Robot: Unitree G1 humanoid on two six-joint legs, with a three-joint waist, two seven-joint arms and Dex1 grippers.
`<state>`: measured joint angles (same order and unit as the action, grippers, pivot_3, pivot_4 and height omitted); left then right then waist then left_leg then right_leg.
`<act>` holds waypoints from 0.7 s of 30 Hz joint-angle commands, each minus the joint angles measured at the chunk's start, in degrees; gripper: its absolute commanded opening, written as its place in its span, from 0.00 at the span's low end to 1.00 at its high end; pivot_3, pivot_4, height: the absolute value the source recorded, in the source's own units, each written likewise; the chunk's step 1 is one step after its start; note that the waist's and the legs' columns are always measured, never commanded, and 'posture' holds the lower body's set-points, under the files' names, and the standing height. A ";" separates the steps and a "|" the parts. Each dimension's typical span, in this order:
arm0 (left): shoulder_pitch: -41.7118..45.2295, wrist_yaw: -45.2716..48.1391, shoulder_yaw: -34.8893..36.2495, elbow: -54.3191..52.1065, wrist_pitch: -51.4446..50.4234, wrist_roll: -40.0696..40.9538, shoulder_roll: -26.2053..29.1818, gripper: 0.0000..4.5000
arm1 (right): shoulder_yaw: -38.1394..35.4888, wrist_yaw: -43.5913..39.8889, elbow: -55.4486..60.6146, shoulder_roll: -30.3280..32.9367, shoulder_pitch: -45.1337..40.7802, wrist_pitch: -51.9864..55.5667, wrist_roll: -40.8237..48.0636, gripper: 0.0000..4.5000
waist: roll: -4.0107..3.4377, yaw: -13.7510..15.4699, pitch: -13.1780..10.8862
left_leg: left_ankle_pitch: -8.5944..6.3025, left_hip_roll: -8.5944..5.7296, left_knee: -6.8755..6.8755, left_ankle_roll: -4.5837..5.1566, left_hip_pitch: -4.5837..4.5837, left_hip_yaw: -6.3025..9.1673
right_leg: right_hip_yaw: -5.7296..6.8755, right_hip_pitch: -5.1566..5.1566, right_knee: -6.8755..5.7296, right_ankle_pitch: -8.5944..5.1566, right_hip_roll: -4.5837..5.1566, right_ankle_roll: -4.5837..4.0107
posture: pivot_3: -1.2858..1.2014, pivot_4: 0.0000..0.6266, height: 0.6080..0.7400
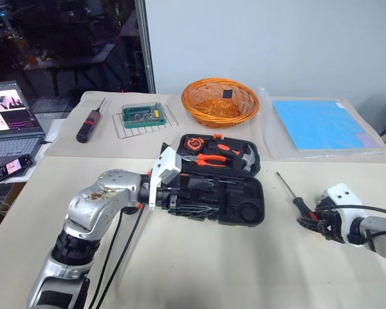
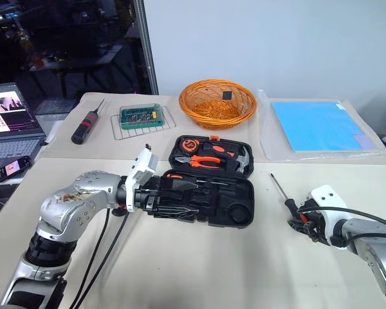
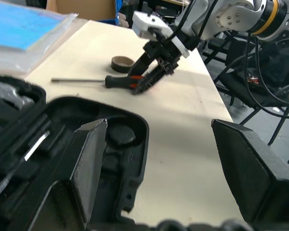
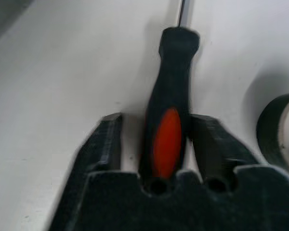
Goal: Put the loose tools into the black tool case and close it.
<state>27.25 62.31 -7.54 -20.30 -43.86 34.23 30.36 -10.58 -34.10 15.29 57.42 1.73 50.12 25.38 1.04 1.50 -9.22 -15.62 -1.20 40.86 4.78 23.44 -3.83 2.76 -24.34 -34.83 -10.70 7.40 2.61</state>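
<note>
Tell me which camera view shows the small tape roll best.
The left wrist view: the tape roll lies whole on the table, behind the right gripper. The right wrist view shows part of it at the edge.

a pale beige table (image 1: 199, 257) runs across the foreground, with a second beige surface (image 1: 116, 138) butted against its far edge, a seam between them. behind stands a plain light grey wall (image 1: 270, 45). to the left of the wall a metal frame post (image 1: 145, 45) edges a dark glass pane (image 1: 64, 45) holding dim reflections. at the far left a lower side surface carries an open laptop (image 1: 9, 119) with a lit screen and a phone (image 1: 11, 167) just in front of it. in the left wrist view, beyond the table edge, black cables and dark stand legs (image 3: 265, 82) crowd the floor, with a cardboard box (image 3: 82, 7) further back. light is even and soft
</note>
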 commanded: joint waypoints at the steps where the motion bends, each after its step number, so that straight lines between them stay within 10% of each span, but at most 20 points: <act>1: -1.00 -1.64 3.63 -3.06 1.15 2.74 0.22 0.83 | -4.12 -1.95 2.47 2.43 0.83 -1.80 -1.40 0.22 | 0.00 0.13 -0.01 | -0.01 -0.01 0.00 0.01 0.00 0.01 | 0.00 0.00 0.01 0.01 0.02 0.03 | 0.52 0.24 1.00; 6: -5.05 -7.51 11.21 -3.10 -0.91 5.25 1.24 0.83 | -10.05 -8.93 14.32 2.81 -4.04 -2.63 6.77 0.22 | -0.11 -0.46 -0.16 | 0.00 0.02 -0.01 -0.01 -0.03 0.01 | -0.09 -0.03 -0.02 0.00 0.02 0.17 | 0.52 0.24 1.00; 21: -17.83 -1.54 21.56 -8.24 -0.49 13.71 14.44 0.83 | 33.03 -26.84 -13.55 -4.50 -38.12 -27.28 -21.41 0.22 | 0.15 -0.68 -0.57 | 0.18 -0.05 -0.06 -0.35 0.27 0.03 | -0.03 -0.50 -0.08 0.12 0.02 -0.13 | 0.52 0.24 1.00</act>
<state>9.69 61.77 12.55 -25.14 -44.16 45.53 44.61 21.24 -59.17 5.05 52.88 -34.64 26.49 7.49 1.20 0.82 -9.79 -15.28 -1.27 40.79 4.15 23.82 -3.81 2.75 -24.94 -34.91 -10.52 7.42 2.56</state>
